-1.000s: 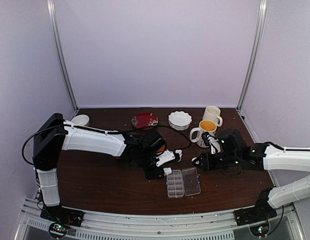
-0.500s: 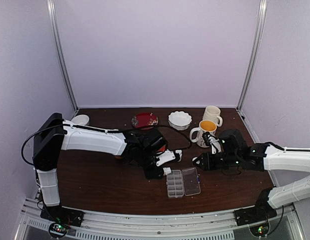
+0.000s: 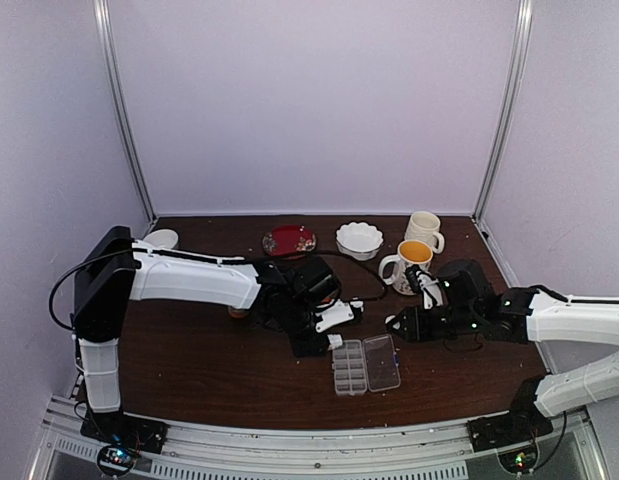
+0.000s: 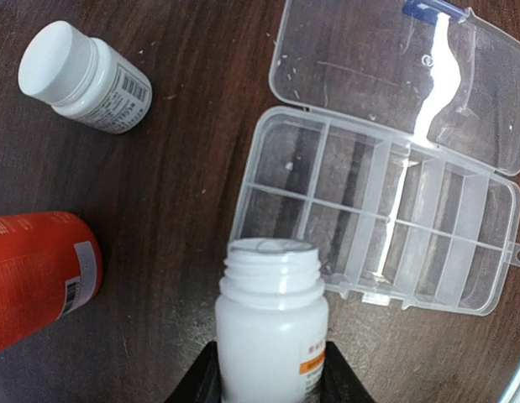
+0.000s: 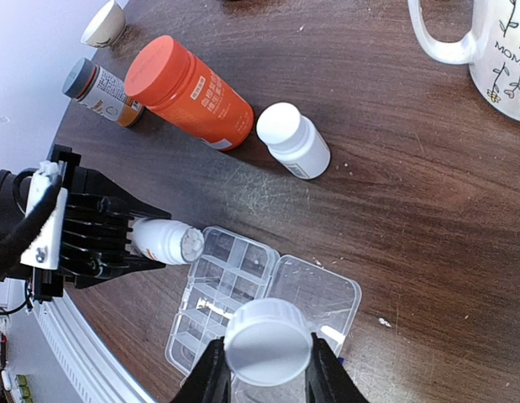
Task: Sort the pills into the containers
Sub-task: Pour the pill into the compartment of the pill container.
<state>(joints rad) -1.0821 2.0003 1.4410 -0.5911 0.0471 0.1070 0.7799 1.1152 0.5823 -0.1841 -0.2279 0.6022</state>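
Tabletop (image 3: 189, 370) dark wood, walls (image 3: 309, 100) lilac; left jaws grasp uncapped bottle (image 4: 272, 327); right jaws, white cap (image 5: 268, 340).

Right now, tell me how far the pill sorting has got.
Done: the pill box lies with its lid open, and the white bottle is uncapped. In hand: the left gripper holds that bottle, mouth toward the box; the right gripper holds a white cap. Left: nearly everything. The compartments look almost empty, and the other white bottle and the orange bottle are capped.

Pale lilac walls (image 3: 309, 100), silvery corner posts (image 3: 124, 110), dark brown wooden table (image 3: 209, 370), soft even light.
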